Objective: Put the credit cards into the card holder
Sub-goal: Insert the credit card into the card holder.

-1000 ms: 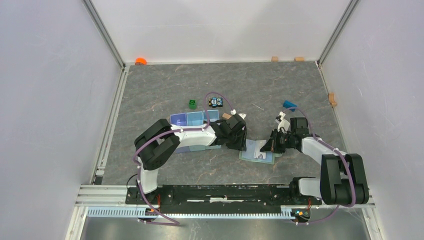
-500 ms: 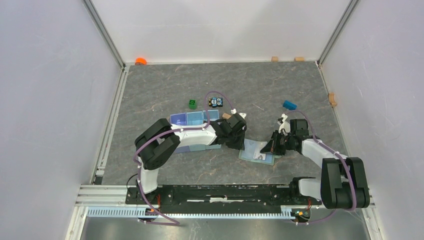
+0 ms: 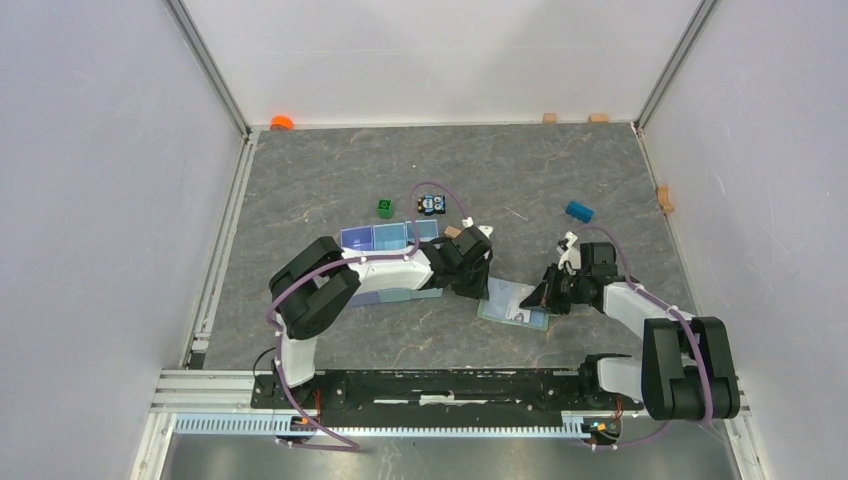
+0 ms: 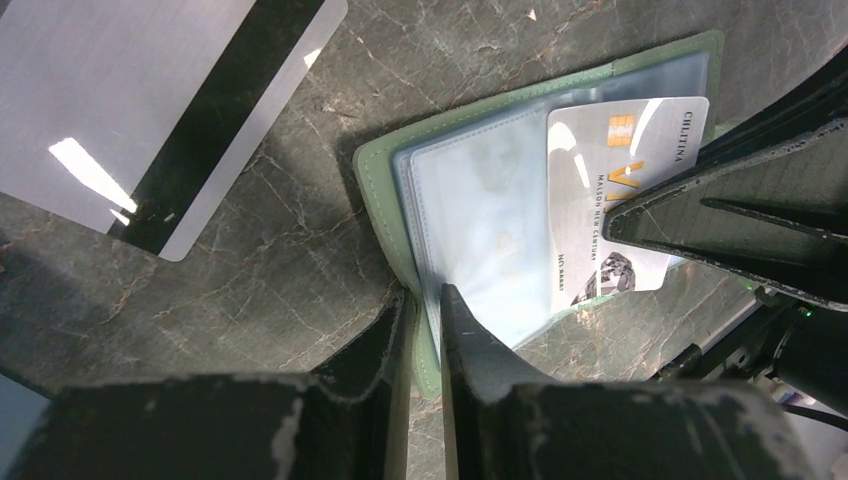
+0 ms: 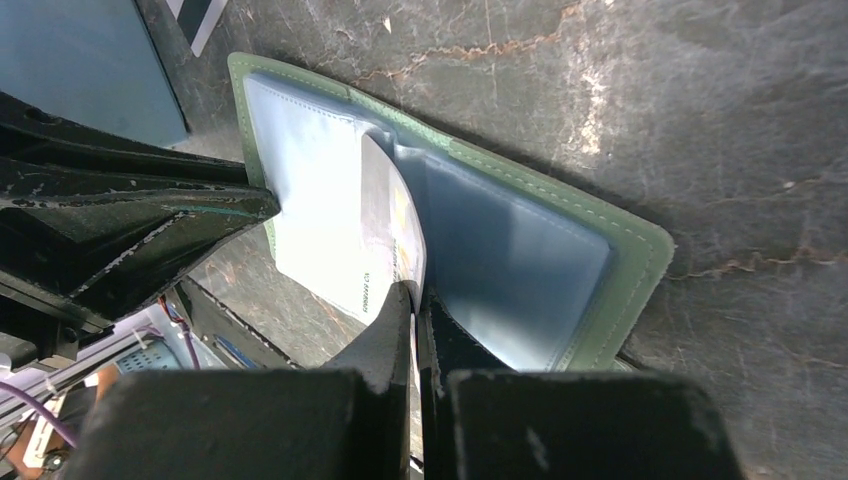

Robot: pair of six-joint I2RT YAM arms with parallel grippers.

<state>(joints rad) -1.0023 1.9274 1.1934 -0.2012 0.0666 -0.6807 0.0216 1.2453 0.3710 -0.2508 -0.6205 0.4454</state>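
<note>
Change: right arm's wrist has slid a little toward 5 o'clock in the overhead view, leaving the blue block (image 3: 579, 210) clear at its 12 o'clock. The left arm has hardly shifted.
Card holder (image 3: 513, 303): lies open on the table (image 3: 330, 170), about 5 o'clock from the table's middle, between the two claws, pale sleeves facing up.
Held credit card (image 4: 590, 170): partly inside a sleeve on the holder's 9 o'clock half as seen from overhead. Its printed end is outside and bowed upward in the right wrist view.
Right gripper (image 5: 417, 300): pressed together on that card's outer edge, reaching in from 3 o'clock.
Left gripper (image 4: 425, 320): pinching the holder's green cover edge from 9 o'clock, anchoring it.
Striped credit card (image 4: 130, 110): loose on the table at 10 o'clock of the holder in the left wrist view, apart from it and not yet handled.
Step in hand: by my reading, seating the held card in its slot.
Doing it well: push along the slot's own line toward 9 o'clock, keeping the card low so the bow eases rather than buckles. The left claw should hold firm so the holder cannot skate. Release only once the sleeve covers most of the card.
Surroundings: light blue tray (image 3: 373, 238) at 10 o'clock of the holder, partly under the left arm, with the green block (image 3: 386, 207) just beyond it.
</note>
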